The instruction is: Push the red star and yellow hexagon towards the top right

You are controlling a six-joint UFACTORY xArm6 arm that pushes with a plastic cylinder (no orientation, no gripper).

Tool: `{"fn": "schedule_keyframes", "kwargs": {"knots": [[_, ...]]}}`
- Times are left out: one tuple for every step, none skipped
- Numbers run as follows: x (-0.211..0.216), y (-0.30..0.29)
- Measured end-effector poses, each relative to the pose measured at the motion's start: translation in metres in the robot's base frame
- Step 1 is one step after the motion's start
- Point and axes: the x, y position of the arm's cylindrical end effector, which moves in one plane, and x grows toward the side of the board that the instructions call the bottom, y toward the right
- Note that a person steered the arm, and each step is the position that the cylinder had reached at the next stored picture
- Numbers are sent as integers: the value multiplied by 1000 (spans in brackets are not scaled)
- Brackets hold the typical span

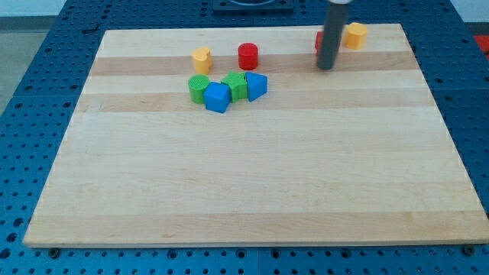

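Although both target blocks already sit close to the top right corner of the worktop (252,183), the job looks nearly finished rather than fully so. Taking the yellow hexagon (355,34) as the landmark: it lies near the worktop's upper edge, a little in from the right corner. The red star (318,41) shows only as a sliver just to the view's left of the hexagon, mostly hidden behind the rod, so its shape cannot be made out. My tip (326,66) rests on the worktop just below and to the left of the hexagon, right beside the red star; whether it touches the star I cannot tell. The tool is a plain rod with nothing to open or close, and it holds nothing.

Well to the left of the hexagon lie the other blocks: a red cylinder (247,56), a yellow block (201,59), and below them a tight cluster of two green blocks (199,88) (235,85) and two blue blocks (217,97) (257,85). None of these lies in the path.

What seems left, by my judgement, is a short further nudge of both pieces into the corner, if any.
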Motion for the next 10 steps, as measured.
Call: {"fn": "schedule_keyframes", "kwargs": {"knots": [[-5, -40], [-7, -33], [-19, -18], [-29, -10], [-32, 10], [-35, 28], [-47, 43], [-63, 43], [-74, 47], [-78, 49]]}}
